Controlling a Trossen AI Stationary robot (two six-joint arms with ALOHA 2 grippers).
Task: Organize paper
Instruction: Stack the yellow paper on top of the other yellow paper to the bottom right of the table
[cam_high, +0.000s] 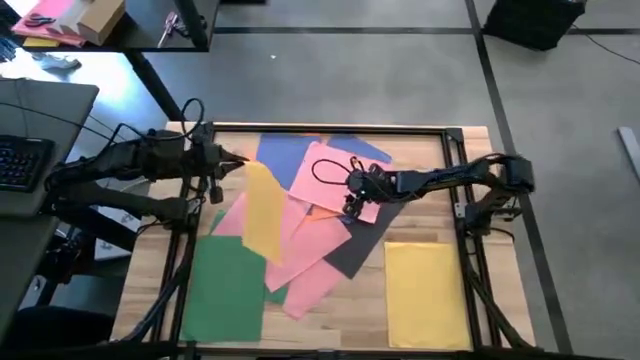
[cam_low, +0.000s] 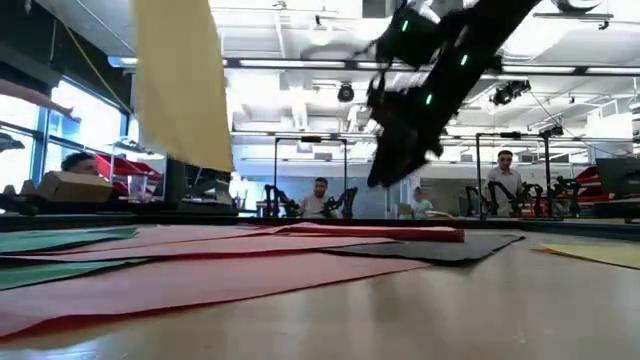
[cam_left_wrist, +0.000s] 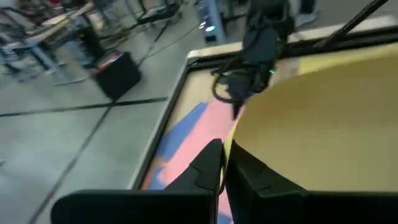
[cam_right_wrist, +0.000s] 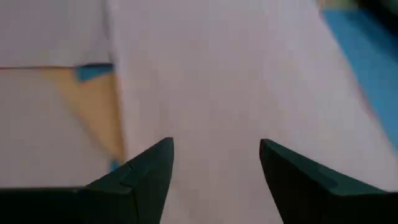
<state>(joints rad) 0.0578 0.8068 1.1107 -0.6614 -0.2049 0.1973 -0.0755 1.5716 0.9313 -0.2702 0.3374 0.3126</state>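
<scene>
high: left gripper (cam_high: 236, 158) clenched on yellow sheet (cam_high: 264, 210) by its edge, over the pink pile (cam_high: 318, 262) on the table (cam_high: 160, 268) | low: sheet hangs free, may slip or tear | left wrist: sheet bends, could fold | right wrist: right gripper (cam_right_wrist: 214, 163) jaws released just above pink paper, may drag it.

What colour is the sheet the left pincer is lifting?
Yellow. The sheet hangs from the left pincer; the low view shows it best.

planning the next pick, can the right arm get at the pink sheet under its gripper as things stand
Probably yes: the right gripper hangs open directly over the flat pink paper sheet, with nothing between them; the left gripper is off to the side holding a yellow paper sheet.
</scene>
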